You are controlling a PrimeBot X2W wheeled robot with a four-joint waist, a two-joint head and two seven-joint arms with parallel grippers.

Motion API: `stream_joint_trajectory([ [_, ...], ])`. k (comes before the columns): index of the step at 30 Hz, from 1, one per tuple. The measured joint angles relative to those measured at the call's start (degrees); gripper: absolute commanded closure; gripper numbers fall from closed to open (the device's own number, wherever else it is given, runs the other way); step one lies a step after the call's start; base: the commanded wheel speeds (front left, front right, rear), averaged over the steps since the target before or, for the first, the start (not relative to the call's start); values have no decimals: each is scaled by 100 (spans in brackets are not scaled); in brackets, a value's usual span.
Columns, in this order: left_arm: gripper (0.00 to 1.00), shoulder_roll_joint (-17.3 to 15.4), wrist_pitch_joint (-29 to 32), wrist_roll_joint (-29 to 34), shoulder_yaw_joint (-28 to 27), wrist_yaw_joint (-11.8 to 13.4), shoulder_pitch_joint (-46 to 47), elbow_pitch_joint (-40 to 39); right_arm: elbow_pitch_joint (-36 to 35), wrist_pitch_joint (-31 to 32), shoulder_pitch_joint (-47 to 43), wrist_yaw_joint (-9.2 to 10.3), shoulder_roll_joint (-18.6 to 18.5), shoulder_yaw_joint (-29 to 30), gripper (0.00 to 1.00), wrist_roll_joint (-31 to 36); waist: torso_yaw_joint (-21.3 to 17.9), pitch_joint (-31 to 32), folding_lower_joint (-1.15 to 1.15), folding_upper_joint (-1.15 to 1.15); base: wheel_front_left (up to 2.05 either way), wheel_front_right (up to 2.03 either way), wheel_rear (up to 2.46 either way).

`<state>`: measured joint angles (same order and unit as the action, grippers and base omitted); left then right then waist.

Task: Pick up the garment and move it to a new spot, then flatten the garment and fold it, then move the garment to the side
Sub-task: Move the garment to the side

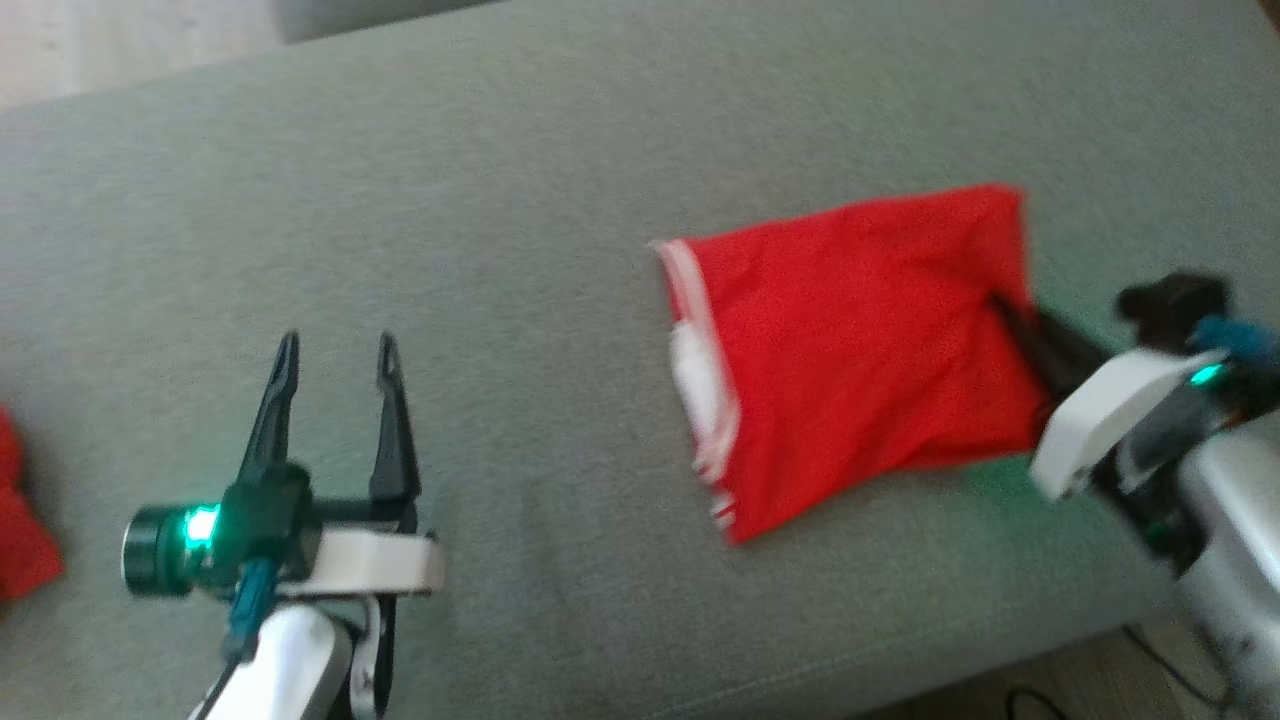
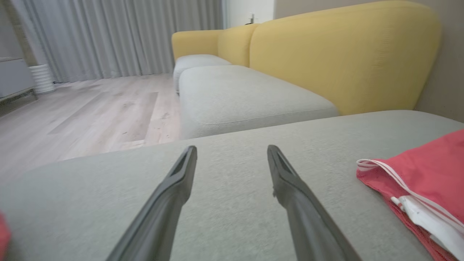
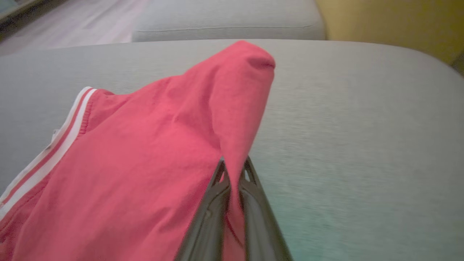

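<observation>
The garment (image 1: 860, 350) is red with a white-striped band along its left edge, folded into a rough rectangle on the grey cushion (image 1: 560, 200). My right gripper (image 1: 1005, 310) is shut on the garment's right edge, and in the right wrist view red cloth (image 3: 152, 163) rises pinched between the two dark fingers (image 3: 214, 203). Far to the left, my left gripper (image 1: 338, 358) stands open over bare cushion, well apart from the garment. In the left wrist view its fingers (image 2: 181, 181) are spread wide with nothing between them, and the garment (image 2: 427, 174) lies to their right.
Another piece of red cloth (image 1: 20, 520) lies at the cushion's left edge. The cushion's front edge drops to wooden floor with a cable (image 1: 1170, 660) at the lower right. A yellow sofa back (image 2: 344, 54) and a second grey cushion (image 2: 246, 98) stand beyond.
</observation>
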<state>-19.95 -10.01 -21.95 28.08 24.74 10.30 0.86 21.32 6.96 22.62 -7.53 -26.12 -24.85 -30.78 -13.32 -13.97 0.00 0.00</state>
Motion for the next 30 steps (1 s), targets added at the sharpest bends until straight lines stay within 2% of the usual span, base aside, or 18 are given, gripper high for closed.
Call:
stream_joint_trajectory([
  [3, 0, 5, 81, 116, 123, -62, 315, -20, 300, -90, 325, 0, -241, 169, 100, -77, -152, -207, 1, 0, 0, 0, 0],
  [7, 0, 42, 143, 246, 243, -163, 782, -18, 855, -244, 820, 0, -699, 524, 100, -99, -166, -577, 1, 0, 0, 0, 0],
  [9, 0, 71, 147, 309, 334, -215, 975, 1, 1124, -361, 1032, 0, -962, 779, 100, -99, -117, -762, 2, 0, 0, 0, 0],
  [10, 0, 71, 147, 309, 334, -215, 975, 1, 1124, -361, 1032, 0, -962, 779, 100, -99, -117, -762, 2, 0, 0, 0, 0],
  [14, 0, 216, 144, 344, 439, -319, 1264, 77, 1828, -459, 1346, 0, -1421, 1343, 100, -67, 64, -1064, 2, 0, 0, 0, 0],
  [18, 0, 300, 78, 345, 520, -365, 1438, 169, 2560, -564, 1560, 0, -1571, 1733, 100, 21, 281, -1267, 2, 0, 0, 0, 0],
  [19, 0, 311, 74, 345, 521, -366, 1455, 203, 2752, -564, 1621, 0, -1570, 1820, 78, 37, 326, -1302, 2, 0, 0, 0, 0],
  [20, 0, 319, 32, 345, 521, -367, 1457, 235, 2961, -593, 1692, 0, -1570, 1904, 23, 100, 362, -1329, 2, 0, 0, 0, 0],
  [21, 0, 327, 27, 345, 523, -392, 1457, 261, 3137, -659, 1753, 0, -1570, 1973, 0, 197, 396, -1350, 2, 0, 0, 0, 0],
  [26, 0, 352, -44, 343, 534, -412, 1471, 371, 3651, -1159, 1859, 0, -1475, 2165, 0, 512, 471, -1285, 0, 0, 0, 0, 0],
  [30, 0, 353, -112, 326, 523, -408, 1459, 447, 3724, -1650, 1851, 0, -1306, 2184, 0, 690, 472, -1139, 0, 0, 0, 0, 0],
])
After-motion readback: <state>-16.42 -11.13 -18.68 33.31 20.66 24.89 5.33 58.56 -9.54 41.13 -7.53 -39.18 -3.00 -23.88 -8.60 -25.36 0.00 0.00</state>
